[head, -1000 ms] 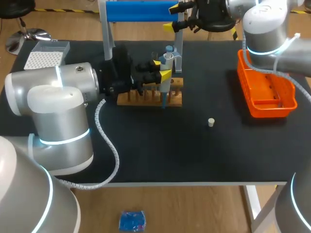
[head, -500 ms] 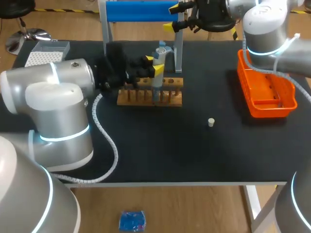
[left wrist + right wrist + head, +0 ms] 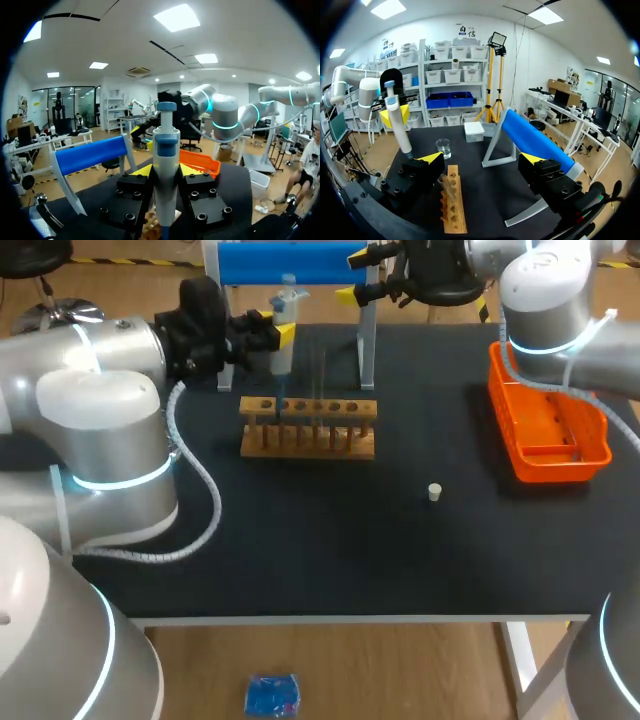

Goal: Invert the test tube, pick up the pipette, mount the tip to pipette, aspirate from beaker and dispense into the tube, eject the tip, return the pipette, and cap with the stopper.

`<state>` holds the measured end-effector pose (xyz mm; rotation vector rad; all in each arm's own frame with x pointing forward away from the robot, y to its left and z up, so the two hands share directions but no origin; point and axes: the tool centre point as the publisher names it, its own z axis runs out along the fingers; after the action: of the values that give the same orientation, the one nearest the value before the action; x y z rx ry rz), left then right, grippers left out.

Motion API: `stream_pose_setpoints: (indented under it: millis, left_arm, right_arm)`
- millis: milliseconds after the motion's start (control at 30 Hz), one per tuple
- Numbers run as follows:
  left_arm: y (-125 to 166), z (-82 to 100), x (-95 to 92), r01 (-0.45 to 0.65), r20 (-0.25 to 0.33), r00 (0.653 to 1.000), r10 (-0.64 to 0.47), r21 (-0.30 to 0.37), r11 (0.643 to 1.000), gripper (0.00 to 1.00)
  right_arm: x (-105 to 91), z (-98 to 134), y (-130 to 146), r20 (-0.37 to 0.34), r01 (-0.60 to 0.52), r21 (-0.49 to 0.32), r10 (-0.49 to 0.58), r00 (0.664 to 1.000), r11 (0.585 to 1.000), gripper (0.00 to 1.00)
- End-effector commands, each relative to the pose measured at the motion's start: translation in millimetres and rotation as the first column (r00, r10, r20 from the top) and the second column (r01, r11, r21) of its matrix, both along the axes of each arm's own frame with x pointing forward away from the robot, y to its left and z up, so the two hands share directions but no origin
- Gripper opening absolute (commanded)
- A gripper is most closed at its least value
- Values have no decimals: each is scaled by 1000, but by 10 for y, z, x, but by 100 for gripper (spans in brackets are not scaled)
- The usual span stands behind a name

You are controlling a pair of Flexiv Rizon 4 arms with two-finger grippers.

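1. Pipette (image 3: 283, 312) is held upright, clamped in left gripper (image 3: 279, 328), above the far-left end of wooden rack (image 3: 308, 440).
2. Right gripper (image 3: 354, 275) is held spread, gripping nothing, beside blue stand (image 3: 290, 262).
3. Stopper (image 3: 435, 492) is seen near-right of rack.
4. Orange basket (image 3: 548, 455) is placed at right.

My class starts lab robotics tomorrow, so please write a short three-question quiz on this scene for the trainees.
1. True or false: the left gripper is shut on the pipette.
2. Fill in the missing word: the right gripper is ____ (open or shut).
3. Where is the stopper?
A. In the right gripper
B. On the table, apart from the wooden test tube rack
C. In the rack
Key: 1 true; 2 open; 3 B.
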<state>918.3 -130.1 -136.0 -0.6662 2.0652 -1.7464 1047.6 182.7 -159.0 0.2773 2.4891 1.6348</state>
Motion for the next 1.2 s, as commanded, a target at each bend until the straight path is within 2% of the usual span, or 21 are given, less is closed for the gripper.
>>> stream_pose_setpoints:
  millis: [33,167,300,633,767,1200]
  left_arm:
    - [66,17,231,-23,-46,999,25,28,999,0]
    - [149,-53,397,-104,-95,990,107,37,994,0]
    - [214,-79,557,-161,-118,979,165,45,986,0]
    - [369,-86,934,-272,-148,949,278,59,960,0]
    - [396,-88,1153,-289,-157,942,295,64,955,0]
    - [518,4,1645,-375,-170,908,382,75,924,0]
  right_arm:
    - [3,7,-9,-2,-2,-1,2,1000,1000,100]
    - [3,7,-9,-2,-2,-1,2,1000,1000,100]
    - [3,7,-9,-2,-2,-1,2,1000,1000,100]
    - [3,7,-9,-2,-2,-1,2,1000,1000,100]
    - [3,7,-9,-2,-2,-1,2,1000,1000,100]
    - [3,7,-9,-2,-2,-1,2,1000,1000,100]
